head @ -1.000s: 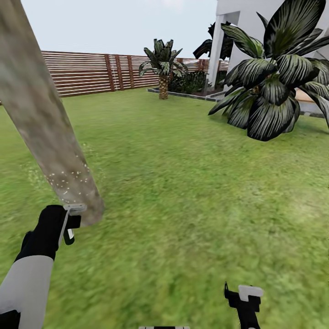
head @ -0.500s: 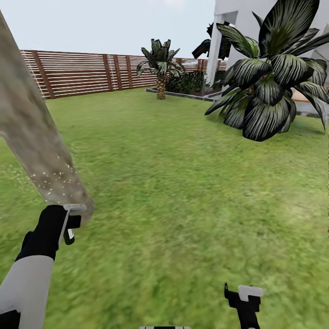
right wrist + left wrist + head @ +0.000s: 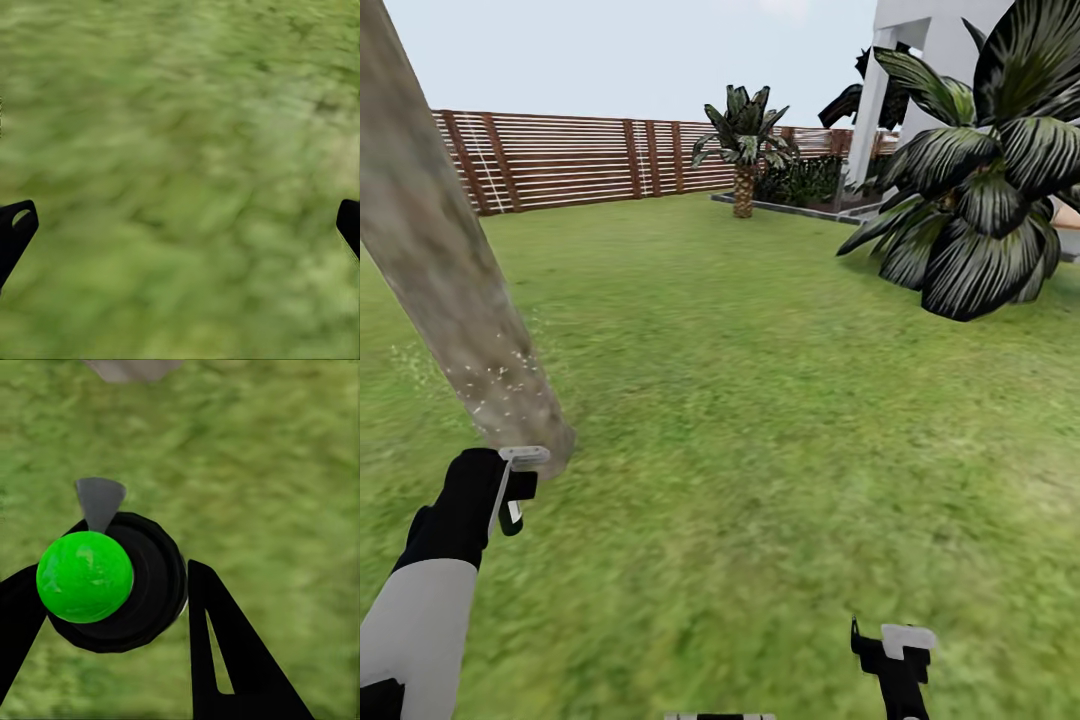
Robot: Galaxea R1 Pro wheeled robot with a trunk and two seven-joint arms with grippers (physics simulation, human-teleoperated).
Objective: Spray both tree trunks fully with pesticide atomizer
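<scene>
the pesticide atomizer (image 3: 112, 585), with its green ball top, is pinched in the left gripper (image 3: 510, 490), and the tree trunk (image 3: 450, 280) is found just ahead of it, leaning up and away, pale pesticide (image 3: 495, 385) specks seen low on its bark. the right gripper (image 3: 180, 225) is spread wide over the lawn (image 3: 780, 420), well apart from the trunk, so the left arm is judged the nearer.

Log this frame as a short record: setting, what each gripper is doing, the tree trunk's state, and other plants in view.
setting: green lawn enclosed by a brown horizontal-slat wooden fence, white house at the far right
left gripper: shut on a black round-bodied atomizer with a bright green ball top, nozzle toward the trunk's base
right gripper: open, empty, over grass
trunk: thick pale grey-brown mottled tree trunk, whitish pesticide specks on its lower part
other plants: broad-leaved striped bush; small palm near the fence
</scene>
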